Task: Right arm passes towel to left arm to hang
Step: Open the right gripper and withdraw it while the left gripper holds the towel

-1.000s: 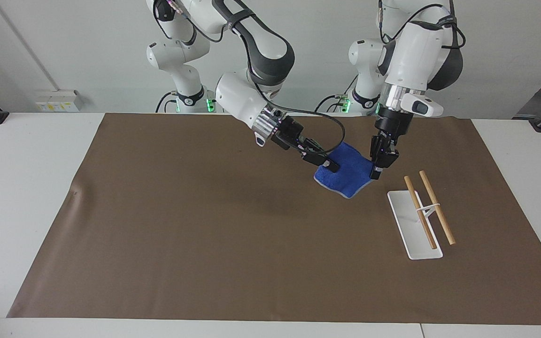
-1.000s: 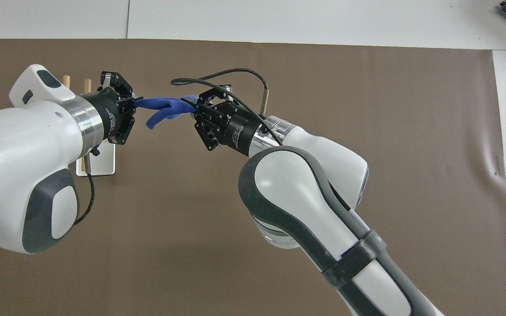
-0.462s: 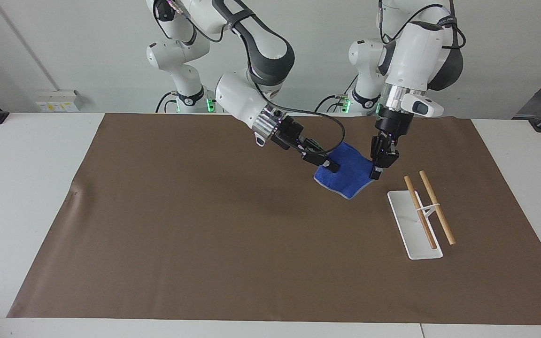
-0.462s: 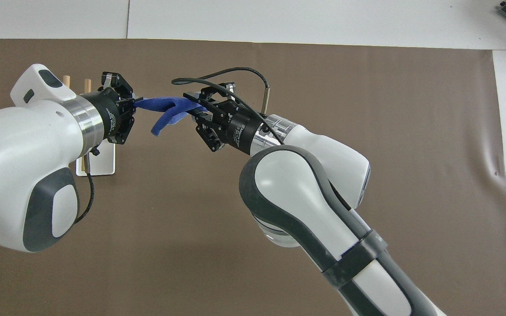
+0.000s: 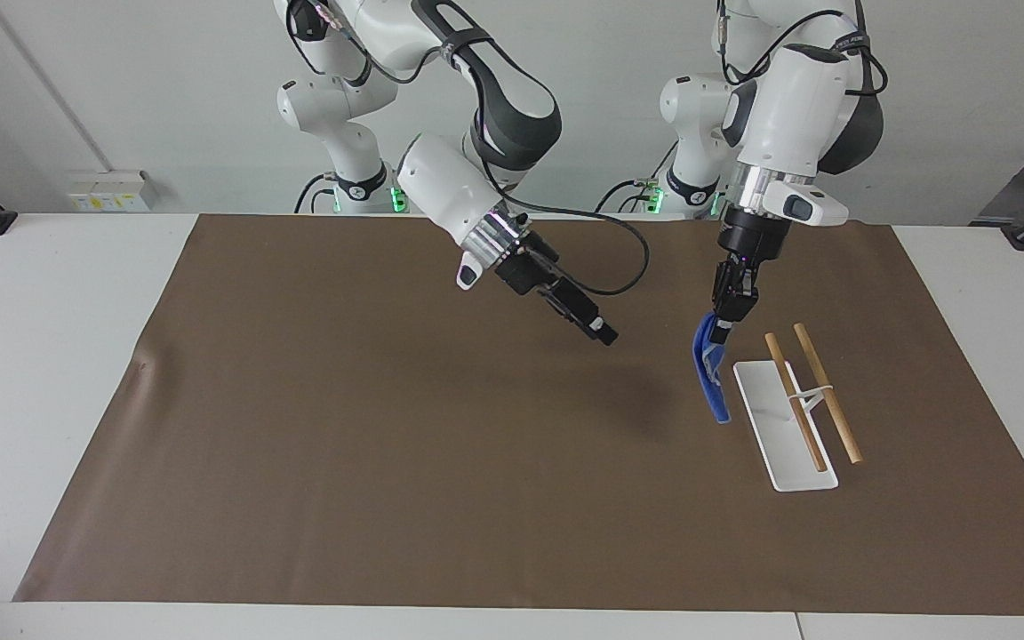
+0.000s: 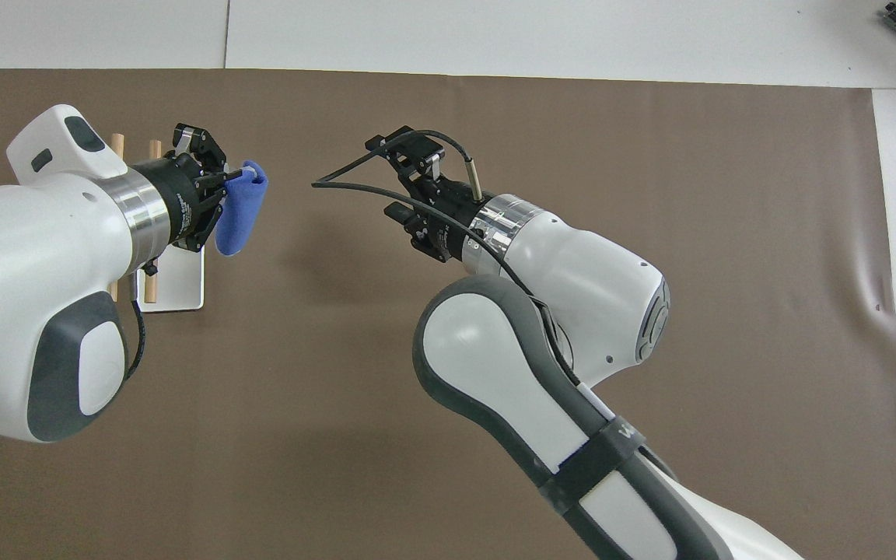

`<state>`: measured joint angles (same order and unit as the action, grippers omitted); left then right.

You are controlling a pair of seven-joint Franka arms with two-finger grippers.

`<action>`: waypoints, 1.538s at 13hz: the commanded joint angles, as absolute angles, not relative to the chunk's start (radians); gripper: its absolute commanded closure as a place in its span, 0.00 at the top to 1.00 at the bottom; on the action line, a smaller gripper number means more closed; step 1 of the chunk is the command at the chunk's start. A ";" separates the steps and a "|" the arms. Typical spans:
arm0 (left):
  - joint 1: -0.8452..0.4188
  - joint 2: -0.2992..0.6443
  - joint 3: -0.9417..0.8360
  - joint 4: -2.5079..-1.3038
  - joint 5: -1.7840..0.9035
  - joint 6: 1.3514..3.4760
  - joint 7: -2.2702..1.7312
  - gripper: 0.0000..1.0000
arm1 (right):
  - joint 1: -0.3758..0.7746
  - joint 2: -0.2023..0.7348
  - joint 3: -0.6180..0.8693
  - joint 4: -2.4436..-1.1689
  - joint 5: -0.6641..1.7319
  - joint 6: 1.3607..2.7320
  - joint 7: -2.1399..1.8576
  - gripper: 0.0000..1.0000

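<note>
**Towel in left gripper alone, hanging beside the rack**

Towel [image 5: 710, 372]: bright blue, pinched at its top edge by the left gripper [image 5: 722, 333]. It hangs down in a narrow folded strip, clear of the brown mat [image 5: 388, 444], its lower end just beside the rack's white base [image 5: 770, 427] on the side toward the right arm's end of the worktop. From above, the towel [image 6: 234, 218] shows as a short rolled shape at the gripper tips [image 6: 236, 173]. No part of it lies over the rack's 2 wooden bars [image 5: 823, 391].

Left arm [image 5: 788, 98]: wrist slants down. Fingers clenched on the towel's top edge; the gripper is over the mat, close to the end of the rack nearer the robots.

Right arm [image 5: 441, 178]: reaches out slantwise over the middle of the mat, with a loose black cable [image 5: 628, 267] looping to its wrist. Right gripper [image 5: 603, 334] is up in the air, well apart from the towel, with nothing in it. In the overhead view its fingers [image 6: 393, 144] stand released, spread apart.

Rack: a flat white base with a thin white upright carrying 2 parallel wooden bars, standing on the mat toward the left arm's end of the worktop [image 5: 50, 293]. The bars are bare.
</note>
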<state>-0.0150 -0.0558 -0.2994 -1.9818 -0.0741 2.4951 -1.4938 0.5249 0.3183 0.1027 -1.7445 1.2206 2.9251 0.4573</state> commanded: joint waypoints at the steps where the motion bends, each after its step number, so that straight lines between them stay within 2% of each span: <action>1: 0.011 -0.049 -0.273 -1.970 -0.095 2.480 -1.375 0.00 | 0.444 0.298 0.104 -1.827 1.143 2.935 0.194 1.00; 5: 0.012 -0.051 -0.181 -1.976 -0.094 2.441 -1.246 0.00 | 0.298 0.298 0.106 -1.847 1.061 2.907 -0.058 1.00; 10: 0.012 -0.060 -0.075 -1.977 -0.083 2.340 -1.158 0.00 | 0.112 0.299 0.104 -1.819 0.405 2.659 -0.060 1.00; 13: 0.014 -0.060 -0.022 -1.977 -0.054 2.336 -1.158 0.00 | 0.083 0.287 0.078 -1.787 0.211 2.513 -0.045 1.00; 17: 0.014 -0.057 -0.003 -1.971 0.069 2.345 -1.143 0.00 | 0.083 0.213 0.025 -1.724 0.064 2.265 0.076 1.00; 20: 0.014 -0.048 0.026 -1.965 0.069 2.376 -0.978 0.00 | 0.081 0.151 0.023 -1.666 0.008 2.062 0.202 1.00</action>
<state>0.0135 -0.0509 0.0094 -1.9773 0.0547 2.3642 -1.0741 0.0876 0.1845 0.0181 -1.6917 0.0410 2.1532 0.1371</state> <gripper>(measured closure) 0.969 0.000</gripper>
